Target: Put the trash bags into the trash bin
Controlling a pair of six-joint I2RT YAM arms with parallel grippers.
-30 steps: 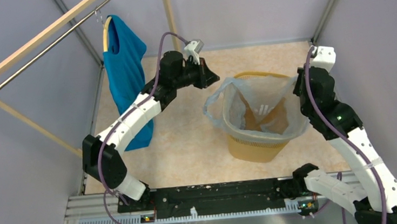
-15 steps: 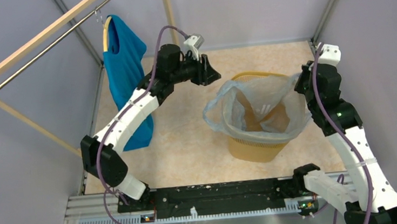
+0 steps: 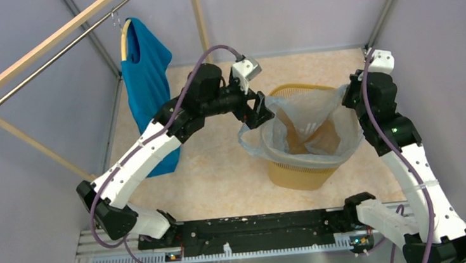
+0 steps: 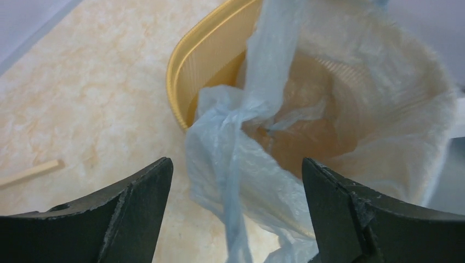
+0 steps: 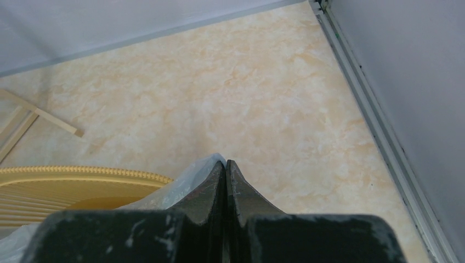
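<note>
The yellow-orange trash bin point(image 3: 298, 178) stands on the floor right of centre, its rim point(image 4: 204, 59) showing in the left wrist view. The pale blue trash bag point(image 3: 310, 128) sits opened inside it, its edges draped over the rim. My left gripper point(image 3: 260, 112) hovers open at the bag's left edge. A twisted handle strip of the bag point(image 4: 237, 186) hangs between the fingers point(image 4: 134, 211) without touching them. My right gripper point(image 3: 349, 99) is shut on the bag's right edge; thin film point(image 5: 183, 185) shows beside the pressed tips point(image 5: 226, 163), above the bin rim point(image 5: 82, 172).
A teal shirt point(image 3: 146, 82) hangs from a hanger on the rail point(image 3: 33, 57) at the back left. A wooden post point(image 3: 198, 20) rises at the back. Grey walls close in on the left, back and right. A thin wooden strip point(image 4: 30, 171) lies on the floor.
My left arm has moved slightly right and up toward the bag's left edge, and its jaws have gone from shut to wide open. The right gripper stays shut, shifted only slightly.
</note>
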